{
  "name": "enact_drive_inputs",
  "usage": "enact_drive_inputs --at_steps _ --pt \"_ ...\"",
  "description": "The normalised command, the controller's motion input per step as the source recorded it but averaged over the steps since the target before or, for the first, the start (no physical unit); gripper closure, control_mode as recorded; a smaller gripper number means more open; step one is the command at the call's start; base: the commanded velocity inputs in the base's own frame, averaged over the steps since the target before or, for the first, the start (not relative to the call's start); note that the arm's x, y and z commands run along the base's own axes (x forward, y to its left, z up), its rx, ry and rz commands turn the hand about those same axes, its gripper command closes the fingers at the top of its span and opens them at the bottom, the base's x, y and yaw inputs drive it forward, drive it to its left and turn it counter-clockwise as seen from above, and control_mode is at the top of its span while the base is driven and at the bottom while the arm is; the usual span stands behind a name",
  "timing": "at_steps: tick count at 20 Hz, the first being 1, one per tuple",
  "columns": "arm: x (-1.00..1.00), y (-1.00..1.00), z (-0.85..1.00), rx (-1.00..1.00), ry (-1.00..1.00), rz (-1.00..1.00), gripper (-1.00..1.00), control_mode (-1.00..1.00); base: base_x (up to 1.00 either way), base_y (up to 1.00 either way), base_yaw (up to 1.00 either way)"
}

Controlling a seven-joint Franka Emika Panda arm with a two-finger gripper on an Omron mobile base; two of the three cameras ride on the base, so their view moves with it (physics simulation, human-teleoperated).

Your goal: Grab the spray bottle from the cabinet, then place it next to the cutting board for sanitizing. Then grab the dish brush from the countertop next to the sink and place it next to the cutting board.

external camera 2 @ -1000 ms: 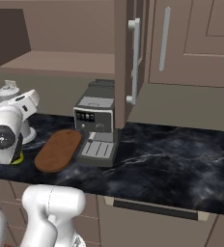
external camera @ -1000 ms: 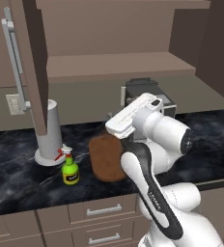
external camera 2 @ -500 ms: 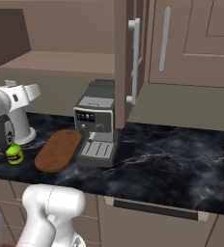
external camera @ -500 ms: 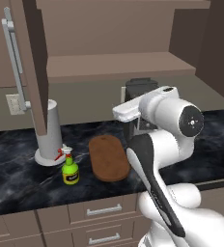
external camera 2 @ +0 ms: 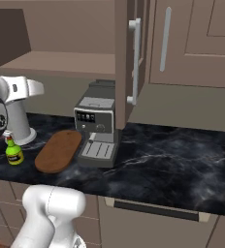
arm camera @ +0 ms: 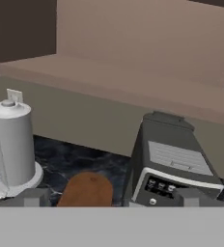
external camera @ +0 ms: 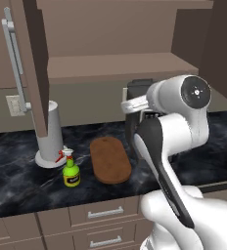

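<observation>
The cabinet (external camera: 32,73) hangs with its door swung wide, its bare shelf (external camera: 120,66) running along the far wall. That fits the first errand being done, judging by where the bottle now stands. Below it the countertop (external camera 2: 182,160) stretches left to right.

The arm (external camera: 174,146) rises at the near right, its hand lifted level with the coffee machine (external camera 2: 97,128) and facing the far wall. The gripper (arm camera: 111,197) holds nothing, its two fingertips set wide apart with the board and the machine visible between them. A raised, empty hand suggests it is free to head for the second item.

The paper towel roll (external camera: 49,134) stands at the far left of the work area. The cutting board (external camera: 109,159) lies flat between the roll and the coffee machine, its long axis running near to far.

The spray bottle (external camera: 71,170) stands upright just left of the board, near the roll's base, apart from both; that is beside the board, as asked.

Fetching the dish brush is what remains
</observation>
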Motion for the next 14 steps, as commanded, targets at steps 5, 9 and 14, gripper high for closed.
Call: enact_drive_inputs --at_steps 5,9,14 --pt "-0.1 -0.23 -0.2 0.0 0.08 -0.03 -1.0 -1.0 0.0 0.0 0.0" --pt "-0.2 -0.42 -0.25 0.0 0.06 -0.01 -1.0 -1.0 0.0 0.0 0.0" --pt "-0.41 -0.53 -0.1 0.01 0.09 -0.06 -1.0 -1.0 0.0 0.0 0.0"
